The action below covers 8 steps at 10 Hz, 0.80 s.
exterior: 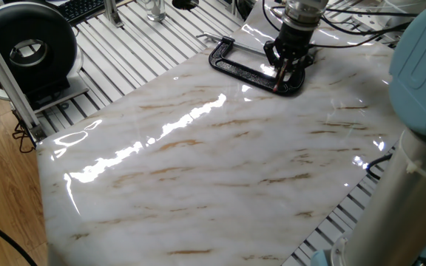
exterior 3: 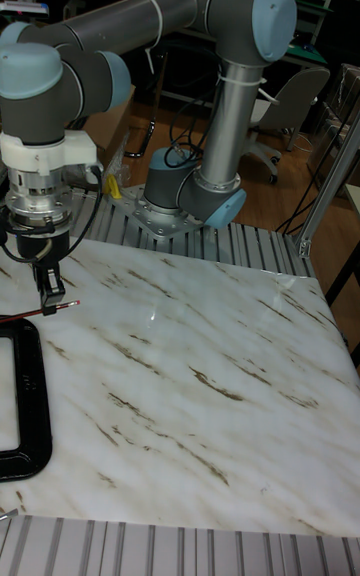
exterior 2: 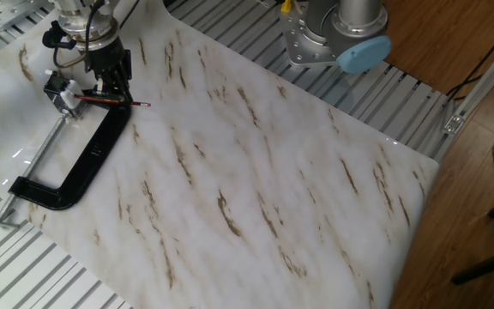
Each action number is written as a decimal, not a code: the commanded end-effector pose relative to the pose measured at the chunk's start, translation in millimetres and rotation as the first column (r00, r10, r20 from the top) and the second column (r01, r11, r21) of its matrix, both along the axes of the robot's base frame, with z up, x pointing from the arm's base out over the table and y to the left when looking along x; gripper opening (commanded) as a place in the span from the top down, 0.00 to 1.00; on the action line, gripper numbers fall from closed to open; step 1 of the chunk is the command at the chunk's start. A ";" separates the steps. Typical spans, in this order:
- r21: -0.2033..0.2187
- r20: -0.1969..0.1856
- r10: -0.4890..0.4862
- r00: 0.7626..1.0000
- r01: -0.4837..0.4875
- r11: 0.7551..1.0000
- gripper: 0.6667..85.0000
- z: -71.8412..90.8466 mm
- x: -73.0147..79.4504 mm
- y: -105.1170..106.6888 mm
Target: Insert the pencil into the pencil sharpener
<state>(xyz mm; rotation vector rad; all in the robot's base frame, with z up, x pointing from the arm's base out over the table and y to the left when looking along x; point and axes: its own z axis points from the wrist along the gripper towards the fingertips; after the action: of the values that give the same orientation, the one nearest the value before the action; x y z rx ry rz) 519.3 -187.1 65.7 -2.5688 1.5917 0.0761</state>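
Claw: your black two-finger gripper (exterior 2: pixel 114 84) was clenched on the thin dark red pencil (exterior 2: pixel 110 101).
Pencil: at 10 o'clock above the table, held level, tip at the small sharpener (exterior 2: pixel 58 93) in the black C-clamp (exterior 2: pixel 80 167).
Risk: a slanted pencil could miss the hole and snap.

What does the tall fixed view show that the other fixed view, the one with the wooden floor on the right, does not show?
Only the tall fixed view shows the whole grey arm with light blue joint caps and an office chair behind it. Only the other fixed view shows the full black C-clamp with its silver screw, and the small pencil sharpener at the pencil's far end. Both show the thin dark red pencil held level in the gripper above the marble-patterned table.
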 end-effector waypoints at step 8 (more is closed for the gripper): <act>0.013 0.049 0.033 0.998 -0.034 0.999 1.00 -7.7 13.3 -25.3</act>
<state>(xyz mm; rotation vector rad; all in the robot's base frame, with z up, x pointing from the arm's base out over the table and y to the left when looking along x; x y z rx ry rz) 526.9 -209.3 57.0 -2.5751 1.5405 0.0514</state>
